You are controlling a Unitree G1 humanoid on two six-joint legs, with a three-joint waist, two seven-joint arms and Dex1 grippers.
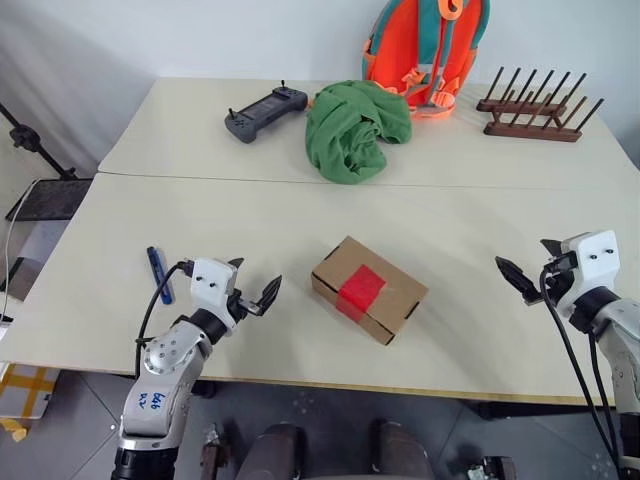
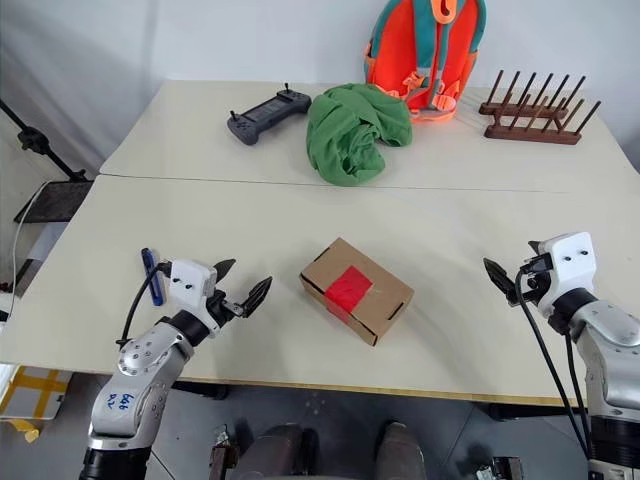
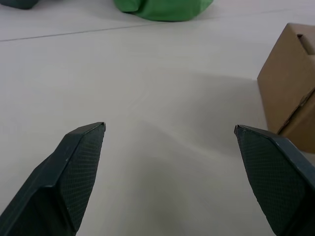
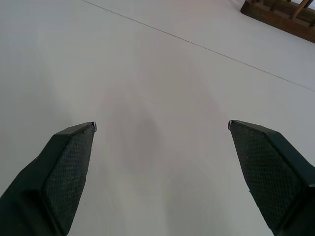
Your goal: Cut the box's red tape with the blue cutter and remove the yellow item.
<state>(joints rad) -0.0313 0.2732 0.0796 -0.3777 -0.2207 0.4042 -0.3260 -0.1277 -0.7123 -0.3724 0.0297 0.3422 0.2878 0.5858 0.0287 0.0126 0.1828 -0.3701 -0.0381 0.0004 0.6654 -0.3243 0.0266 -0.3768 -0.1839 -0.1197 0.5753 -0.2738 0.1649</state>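
The box (image 1: 368, 289) sits closed near the table's (image 1: 250, 215) front edge, red tape (image 1: 361, 288) unbroken across its seam, so the yellow item is presumably inside. Both the left gripper (image 1: 253, 288) and right gripper (image 1: 522, 270) hover empty, fingers spread wide, flanking it. The blue cutter (image 1: 159, 273) lies untouched just left of the left gripper, likely the first pick.

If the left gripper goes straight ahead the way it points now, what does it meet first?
Probably bare table first. The open left gripper aims past the box, which sits off to one side; further on lies the green cloth, though depth is unclear.
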